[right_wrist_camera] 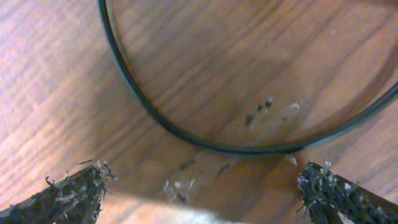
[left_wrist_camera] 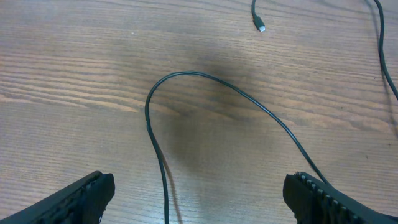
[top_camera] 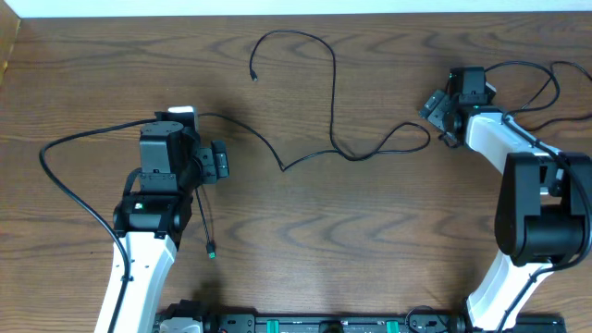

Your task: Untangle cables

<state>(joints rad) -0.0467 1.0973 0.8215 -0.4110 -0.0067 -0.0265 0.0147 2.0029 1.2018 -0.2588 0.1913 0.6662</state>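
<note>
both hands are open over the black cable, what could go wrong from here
1. In the left wrist view, one strand of the black cable shows between the fingers of the open left hand, but well below them; closing at this height would pinch nothing.
2. The open right hand sits close over the cable's curve, which lies ahead of its fingertips; closing may miss it or scrape the table.

Black cable (top_camera: 333,92) ran hidden beneath left hand (top_camera: 222,162); plug (top_camera: 253,77) type too small to tell.
</note>
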